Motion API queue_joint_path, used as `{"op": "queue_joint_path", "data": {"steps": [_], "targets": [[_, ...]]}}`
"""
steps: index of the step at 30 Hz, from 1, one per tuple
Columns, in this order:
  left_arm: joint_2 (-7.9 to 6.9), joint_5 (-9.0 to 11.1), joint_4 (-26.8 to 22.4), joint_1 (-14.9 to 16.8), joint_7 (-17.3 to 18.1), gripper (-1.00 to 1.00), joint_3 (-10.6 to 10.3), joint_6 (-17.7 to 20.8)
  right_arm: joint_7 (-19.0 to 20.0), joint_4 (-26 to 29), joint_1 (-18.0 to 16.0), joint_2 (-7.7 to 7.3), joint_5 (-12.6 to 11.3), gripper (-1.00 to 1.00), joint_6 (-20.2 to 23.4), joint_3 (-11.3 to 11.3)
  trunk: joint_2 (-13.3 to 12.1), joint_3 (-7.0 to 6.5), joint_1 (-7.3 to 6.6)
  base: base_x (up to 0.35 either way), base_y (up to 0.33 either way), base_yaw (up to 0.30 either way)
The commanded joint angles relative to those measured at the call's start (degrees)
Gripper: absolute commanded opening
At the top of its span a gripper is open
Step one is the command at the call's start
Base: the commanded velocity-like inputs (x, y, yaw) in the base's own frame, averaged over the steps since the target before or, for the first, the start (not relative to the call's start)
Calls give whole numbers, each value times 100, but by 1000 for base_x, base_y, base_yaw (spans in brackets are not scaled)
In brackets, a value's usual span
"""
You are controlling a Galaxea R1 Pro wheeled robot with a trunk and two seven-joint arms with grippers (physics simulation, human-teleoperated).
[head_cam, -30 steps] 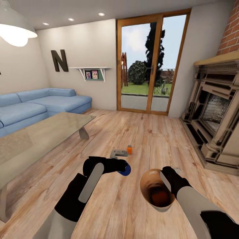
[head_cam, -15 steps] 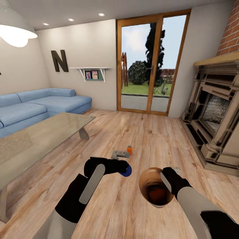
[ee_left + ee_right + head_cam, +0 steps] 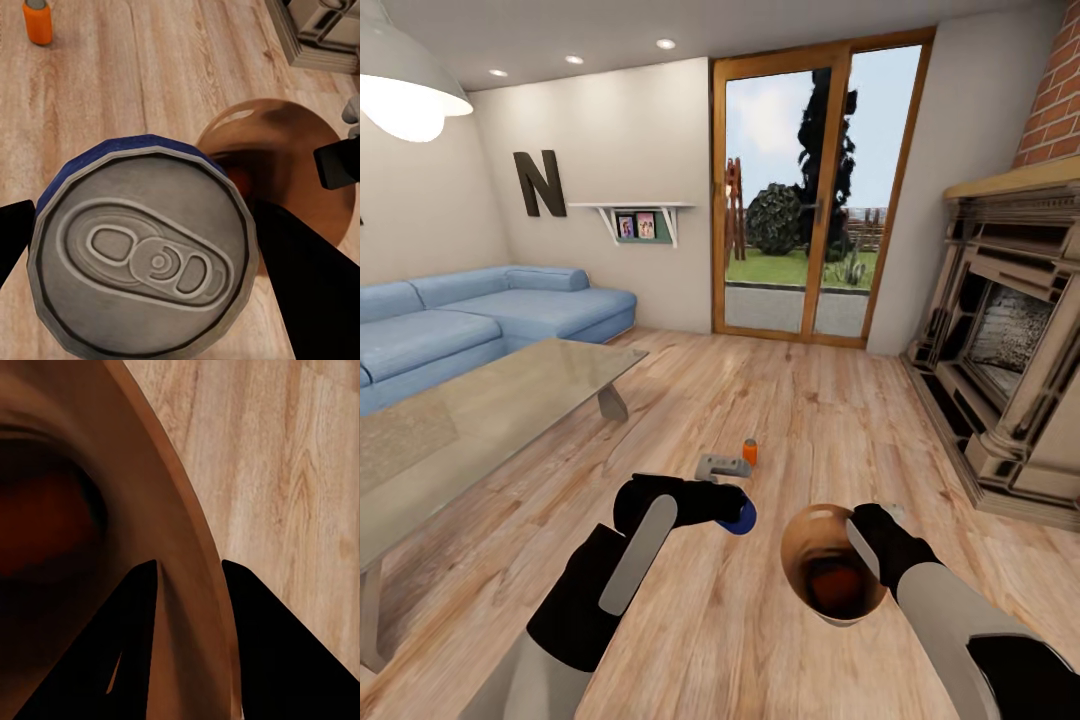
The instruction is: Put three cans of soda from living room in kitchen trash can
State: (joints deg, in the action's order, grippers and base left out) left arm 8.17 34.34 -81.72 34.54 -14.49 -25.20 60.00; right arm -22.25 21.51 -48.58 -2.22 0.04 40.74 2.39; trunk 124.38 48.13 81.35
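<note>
While the left gripper [image 3: 732, 514] is clamped on the blue soda can [image 3: 142, 251], holding it just left of the trash can [image 3: 830, 578], the right gripper [image 3: 187, 607] pinches that bucket's rim, one finger inside and one outside; a reddish can [image 3: 828, 580] lies in its glossy brown bottom; farther off, the orange can [image 3: 749, 451] stands on the plank floor [image 3: 840, 420].

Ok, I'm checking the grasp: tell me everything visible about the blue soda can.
The small blue cylindrical soda can has a silvery metal top with an unopened pull tab. It sits clamped between the black fingers of the left gripper, held above the plank floor, beside the round brown-lined bucket. Only the gripper touches it.
</note>
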Motion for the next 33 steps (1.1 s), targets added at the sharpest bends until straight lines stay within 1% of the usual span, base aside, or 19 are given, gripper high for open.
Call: {"op": "queue_joint_path", "data": {"steps": [1, 13, 23, 33], "targets": [[0, 1, 5, 0, 2, -100, 0, 0, 25, 4, -3, -1, 19, -100, -6, -3, 0, -1, 0, 0, 0, 0], [-7, 2, 13, 0, 1, -100, 0, 0, 22, 6, -3, -18, 39, -100, -19, 4, 0, -1, 0, 0, 0, 0], [-1, 2, 6, 0, 3, -100, -2, 0, 6, -3, -3, -19, 46, -100, -184, 15, 0, -1, 0, 0, 0, 0], [0, -6, -15, 0, 24, -100, -8, 0, 0, -31, -1, -12, 34, -100, -215, -4, -401, -180, -220, 0, 0, 0]]}}
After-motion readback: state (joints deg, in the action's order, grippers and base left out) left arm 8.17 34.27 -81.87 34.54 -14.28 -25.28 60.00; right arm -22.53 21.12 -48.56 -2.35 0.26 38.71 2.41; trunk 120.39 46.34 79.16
